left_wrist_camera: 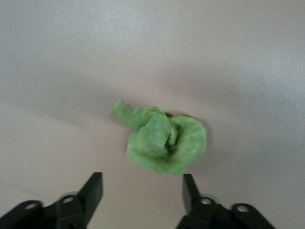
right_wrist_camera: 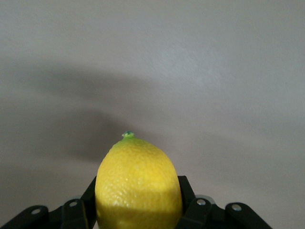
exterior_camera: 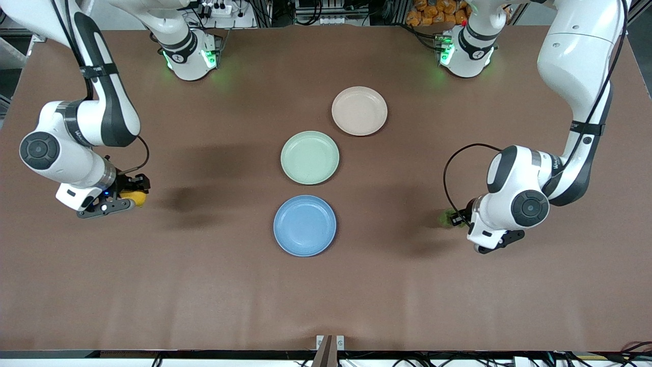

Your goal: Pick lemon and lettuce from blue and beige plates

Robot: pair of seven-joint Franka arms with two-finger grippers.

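Right claw (exterior_camera: pixel 133 196) low over brown surface (exterior_camera: pixel 204 285) at right arm's end, well apart from the plates, clamped on lemon (exterior_camera: pixel 138 198); in right wrist view lemon (right_wrist_camera: pixel 138 183) wedged between both fingers (right_wrist_camera: pixel 81 205), stem nub pointing away from the wrist, claw (right_wrist_camera: pixel 138 210) pressed against its sides

Left claw (exterior_camera: pixel 461 218) low over surface at left arm's end, spread open; lettuce (exterior_camera: pixel 447 217) let go and falling just beside the fingertips, toward the plates; in left wrist view lettuce (left_wrist_camera: pixel 163 140) a crumpled green leaf falling through the air ahead of the gap between the two fingers (left_wrist_camera: pixel 93 191), not touched by either, claw (left_wrist_camera: pixel 142 190) gripping nothing

Three plates in a row down mid-surface, all bare: beige plate (exterior_camera: pixel 359 110) farthest from front camera, green plate (exterior_camera: pixel 309 157) between, blue plate (exterior_camera: pixel 304 225) nearest front camera; green close to both neighbours, none touching

Lemon and lettuce both off the plates, each well apart from the row, at either end of surface
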